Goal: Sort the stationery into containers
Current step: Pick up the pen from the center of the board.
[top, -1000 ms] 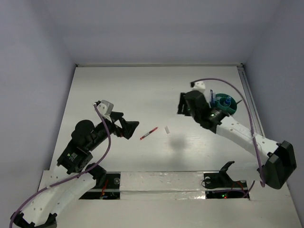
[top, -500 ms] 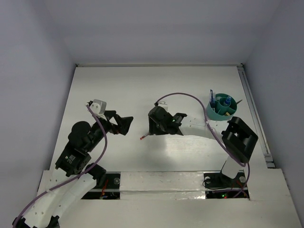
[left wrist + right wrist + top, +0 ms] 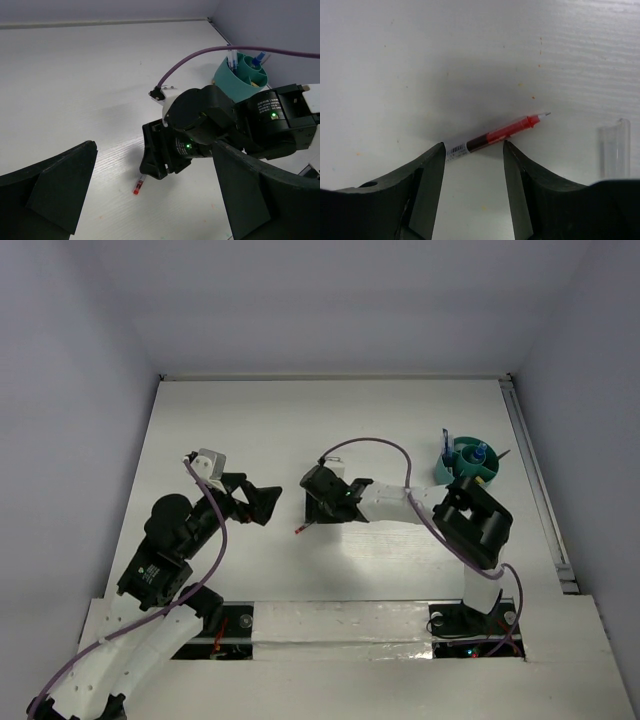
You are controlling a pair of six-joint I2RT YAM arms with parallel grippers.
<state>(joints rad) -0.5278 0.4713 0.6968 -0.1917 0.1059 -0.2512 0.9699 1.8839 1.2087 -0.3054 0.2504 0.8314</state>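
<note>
A red pen (image 3: 495, 136) lies on the white table. My right gripper (image 3: 474, 150) is open and low over it, the barrel running crosswise from one fingertip past the other, tips at the table. In the top view the right gripper (image 3: 314, 513) hides most of the pen; only its red end (image 3: 300, 530) shows. The left wrist view shows the same red end (image 3: 138, 185) under the right gripper (image 3: 157, 167). My left gripper (image 3: 268, 505) is open and empty, just left of the pen. The teal tub (image 3: 470, 462) stands at the far right with pens upright in it.
A small clear cap-like piece (image 3: 614, 147) lies just right of the pen's tip. The right arm stretches across the middle of the table from the tub side. The tub also shows in the left wrist view (image 3: 240, 75). A purple cable arcs above the right wrist.
My right arm has swung left from beside the tub and come down over the red pen. My left gripper has drawn back slightly to the left.
</note>
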